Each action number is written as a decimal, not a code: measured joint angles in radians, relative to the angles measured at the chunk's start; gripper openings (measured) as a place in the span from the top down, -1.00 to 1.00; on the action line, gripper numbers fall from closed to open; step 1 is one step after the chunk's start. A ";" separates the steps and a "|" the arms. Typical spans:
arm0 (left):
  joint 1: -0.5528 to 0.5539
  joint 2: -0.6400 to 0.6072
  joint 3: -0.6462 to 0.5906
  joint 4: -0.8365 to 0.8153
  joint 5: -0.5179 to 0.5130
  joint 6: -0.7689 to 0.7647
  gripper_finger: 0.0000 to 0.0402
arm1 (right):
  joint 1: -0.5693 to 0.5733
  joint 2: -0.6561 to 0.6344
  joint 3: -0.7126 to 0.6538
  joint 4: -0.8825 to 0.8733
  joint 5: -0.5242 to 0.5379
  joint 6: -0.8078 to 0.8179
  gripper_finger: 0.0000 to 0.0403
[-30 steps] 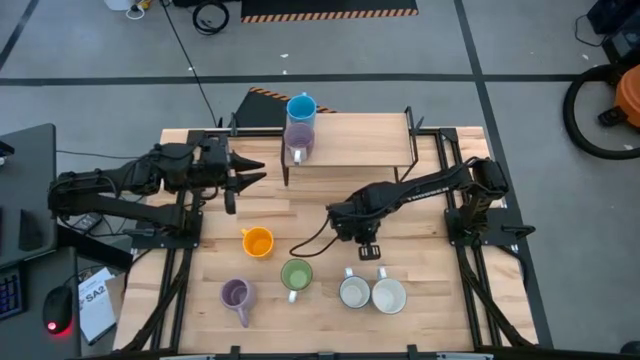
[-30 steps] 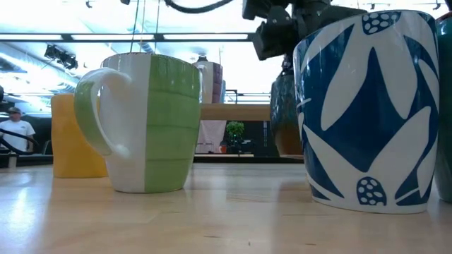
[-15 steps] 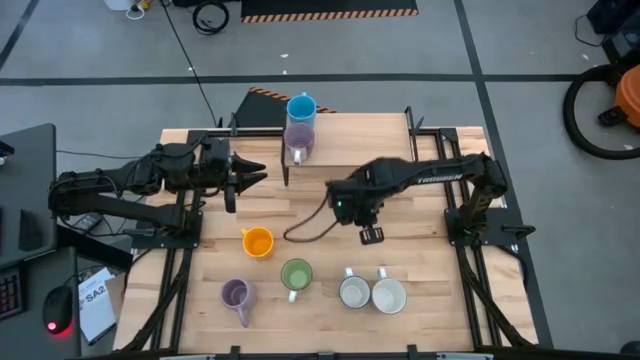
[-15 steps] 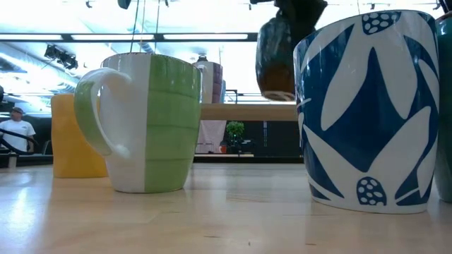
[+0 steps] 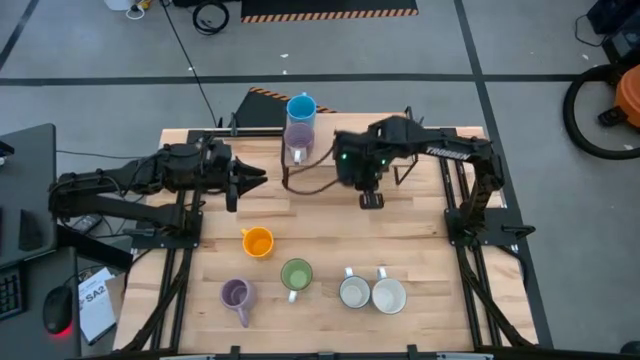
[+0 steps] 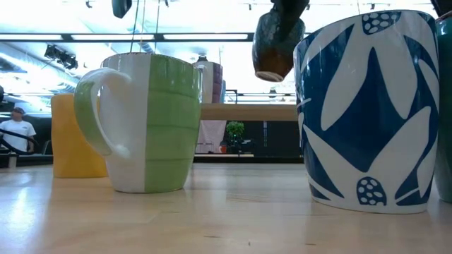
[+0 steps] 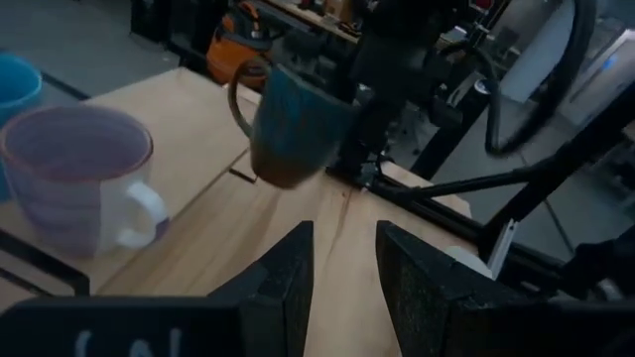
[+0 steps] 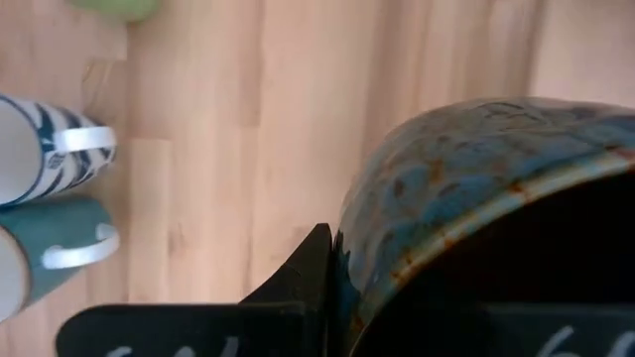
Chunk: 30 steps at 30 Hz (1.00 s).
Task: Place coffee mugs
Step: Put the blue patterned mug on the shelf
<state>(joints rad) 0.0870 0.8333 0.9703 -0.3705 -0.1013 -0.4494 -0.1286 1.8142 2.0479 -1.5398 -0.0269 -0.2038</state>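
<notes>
Surface: wooden table (image 5: pixel 330 225) on a grey floor; I see a raised wooden shelf (image 5: pixel 350 140) along its far edge.
Right gripper (image 5: pixel 368 185): I read it in the air just in front of the shelf, fingers clamped on the teal-blue and brown mug (image 6: pixel 277 42), which hangs tilted well above the table in the low view. In the left wrist view the same mug (image 7: pixel 293 124) shows clear of the wood.
Left gripper (image 5: pixel 255 178): I see it waiting at the table's left side, pointed toward the shelf, fingers (image 7: pixel 283 278) apart with nothing between them.
Shelf contents: blue mug (image 5: pixel 301 107) at the shelf's left end, with a lilac mug (image 5: pixel 298 138) touching it on the near side.
Near row: orange mug (image 5: pixel 257 242), second lilac mug (image 5: pixel 236 295), green mug (image 5: pixel 296 274), then two white-lined mugs (image 5: pixel 371 293) side by side and touching.
Obstructions: I note a cable (image 5: pixel 300 185) looping from the right arm across the shelf's front edge, near the lilac mug there.
Low view foreground: the green mug (image 6: pixel 145 123) and a blue-and-white patterned mug (image 6: pixel 364 113) fill most of the frame.
Background: a person (image 6: pixel 14 130) sits at far left beyond the table.
</notes>
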 joint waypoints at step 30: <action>0.198 0.217 0.251 -0.131 0.066 0.132 0.41 | -0.456 0.091 0.014 0.063 -0.011 -0.470 0.79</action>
<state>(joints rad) 0.2846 1.0504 1.2209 -0.5018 -0.0355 -0.3170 -0.5843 1.9049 2.0621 -1.4769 -0.0383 -0.6735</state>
